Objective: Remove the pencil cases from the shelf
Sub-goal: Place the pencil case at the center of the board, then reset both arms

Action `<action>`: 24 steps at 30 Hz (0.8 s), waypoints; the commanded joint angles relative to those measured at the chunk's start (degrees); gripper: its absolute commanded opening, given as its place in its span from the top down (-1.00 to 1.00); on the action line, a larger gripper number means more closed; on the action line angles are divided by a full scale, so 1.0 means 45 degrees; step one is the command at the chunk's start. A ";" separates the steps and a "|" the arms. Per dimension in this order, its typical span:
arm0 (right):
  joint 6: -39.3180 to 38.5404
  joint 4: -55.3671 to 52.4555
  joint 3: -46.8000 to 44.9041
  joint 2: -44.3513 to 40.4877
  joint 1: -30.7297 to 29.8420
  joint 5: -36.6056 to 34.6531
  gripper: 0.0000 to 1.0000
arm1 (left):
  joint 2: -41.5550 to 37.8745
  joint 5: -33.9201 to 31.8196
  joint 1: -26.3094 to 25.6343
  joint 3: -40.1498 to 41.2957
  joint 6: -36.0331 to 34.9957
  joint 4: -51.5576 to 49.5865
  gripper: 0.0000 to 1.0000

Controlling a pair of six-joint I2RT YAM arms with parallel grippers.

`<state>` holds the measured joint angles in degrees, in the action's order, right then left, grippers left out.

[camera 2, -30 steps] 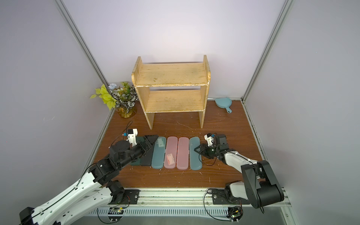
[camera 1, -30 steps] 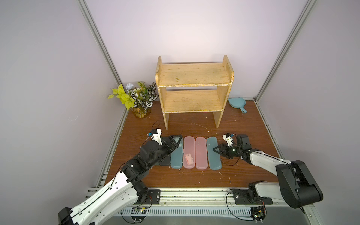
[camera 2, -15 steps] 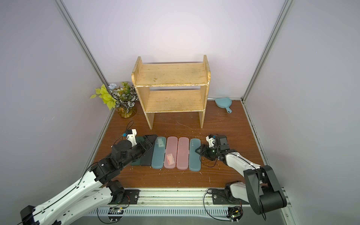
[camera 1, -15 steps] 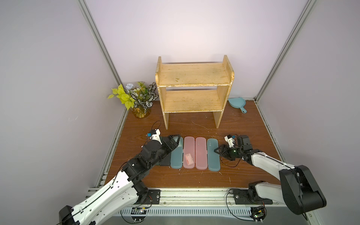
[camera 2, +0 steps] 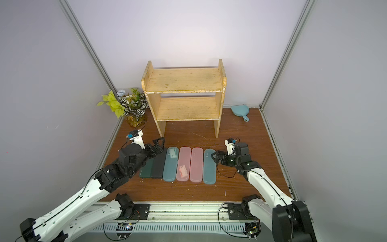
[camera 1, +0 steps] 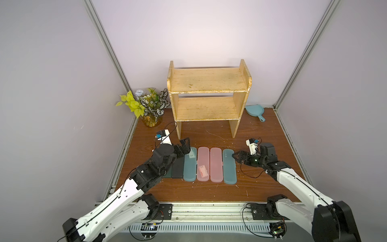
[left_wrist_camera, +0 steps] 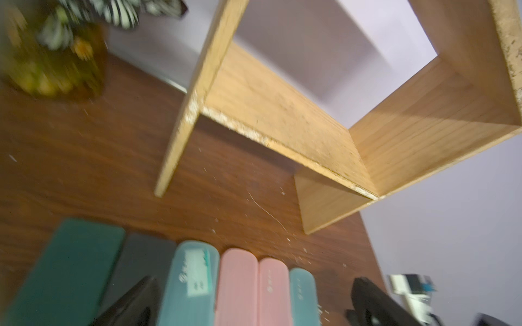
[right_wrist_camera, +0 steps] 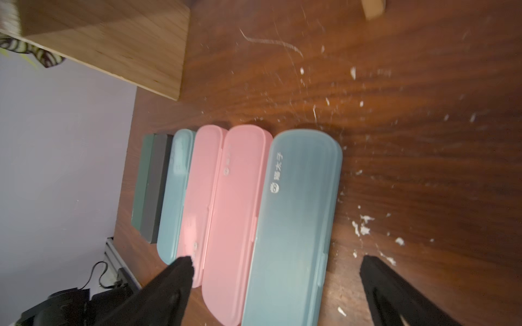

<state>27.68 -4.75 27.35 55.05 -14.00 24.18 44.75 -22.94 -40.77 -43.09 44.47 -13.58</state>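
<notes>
Two arms enter from the lower edge. Lower left of centre, the left gripper (camera 1: 184, 147) hangs by the far left end of the row, jaws spread wide, holding nothing. Right of centre, the right gripper (camera 1: 237, 159) is likewise spread and empty, just beside the row. Six pencil cases (camera 1: 215, 165) lie side by side on the brown table (camera 1: 261, 134), mid-frame: dark green case (camera 2: 146, 169), black case (camera 2: 158, 165), teal case (camera 2: 170, 169), pink case (camera 2: 184, 159), second pink case (camera 2: 196, 165), second teal case (camera 2: 209, 167). Farther up stands one two-tier wooden shelf (camera 1: 209, 81), with one potted plant (camera 1: 150, 104) to its left and one blue dustpan (camera 1: 254, 110) to its right.

Six pencil cases (camera 1: 203, 164) flat, side by side in row; shelf (camera 1: 206, 108) upright behind, apart
</notes>
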 commanded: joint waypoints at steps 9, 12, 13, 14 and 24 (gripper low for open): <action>-0.1866 0.2478 -0.2281 -0.6788 0.0059 -0.5390 -0.99 | -0.1380 0.0127 0.5169 0.4113 -0.7285 0.6596 -1.00; -0.1990 0.2717 -0.2710 -0.7367 0.0064 -0.6179 -0.98 | -0.0809 0.2144 0.7326 0.5456 -0.7361 0.8629 -1.00; -0.2108 0.2772 -0.2807 -0.7314 0.0065 -0.6408 -0.98 | -0.0447 0.2448 0.7689 0.5961 -0.7565 0.9569 -0.99; -0.2245 0.2803 -0.2841 -0.7178 0.0047 -0.6621 -0.98 | -0.0021 0.2546 0.7807 0.6350 -0.7861 1.0373 -1.00; -0.4882 0.8423 -0.3966 -0.2917 0.0889 -0.7707 -0.98 | 0.6701 0.2932 0.8567 0.8036 -0.9484 1.8634 -0.99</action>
<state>10.15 20.16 10.22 37.41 -12.12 -7.90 71.05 -12.25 -3.73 -6.55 4.27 54.04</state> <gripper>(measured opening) 0.992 0.994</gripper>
